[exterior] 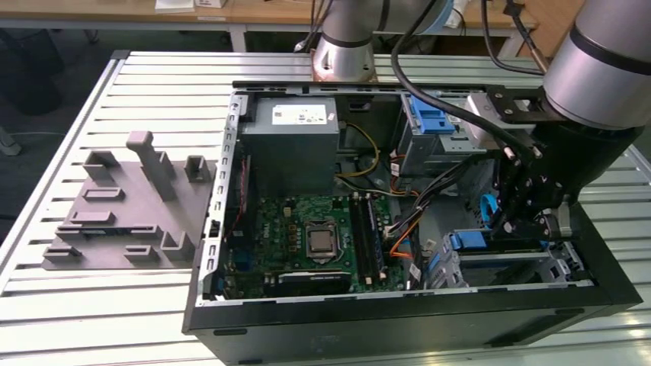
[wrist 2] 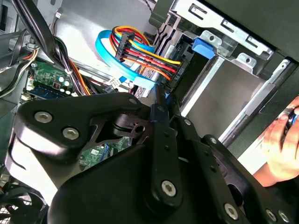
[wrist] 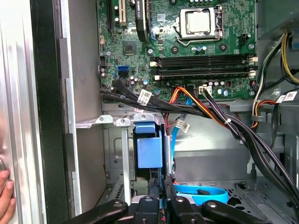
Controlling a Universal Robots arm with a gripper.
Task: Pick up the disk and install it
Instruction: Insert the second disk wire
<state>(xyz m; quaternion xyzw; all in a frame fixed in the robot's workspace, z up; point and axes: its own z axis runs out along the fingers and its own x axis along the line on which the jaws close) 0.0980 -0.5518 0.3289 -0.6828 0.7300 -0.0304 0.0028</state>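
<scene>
My gripper (exterior: 521,229) reaches down into the open computer case (exterior: 219,229), at the drive bay (exterior: 508,259) in the corner on the exterior view's right. Its fingers (wrist: 148,205) stand close together, shut on the disk (wrist: 167,154), which I see edge-on as a thin silver strip with a blue rim. The exterior view shows the disk's blue end down in the bay beside the gripper. In the second wrist view a bit of blue (wrist 2: 165,99) pokes out at the gripper (wrist 2: 161,106) tips, just before the metal bay (wrist 2: 224,88).
A blue latch (wrist: 149,151) sits at the bay's mouth. Bundled cables (wrist: 210,112) and a blue data cable (wrist 2: 117,60) cross beside it. The motherboard (exterior: 305,236) and grey power supply (exterior: 295,145) fill the case. A hand (wrist 2: 282,149) rests outside the case. A grey fixture (exterior: 133,206) lies on the table.
</scene>
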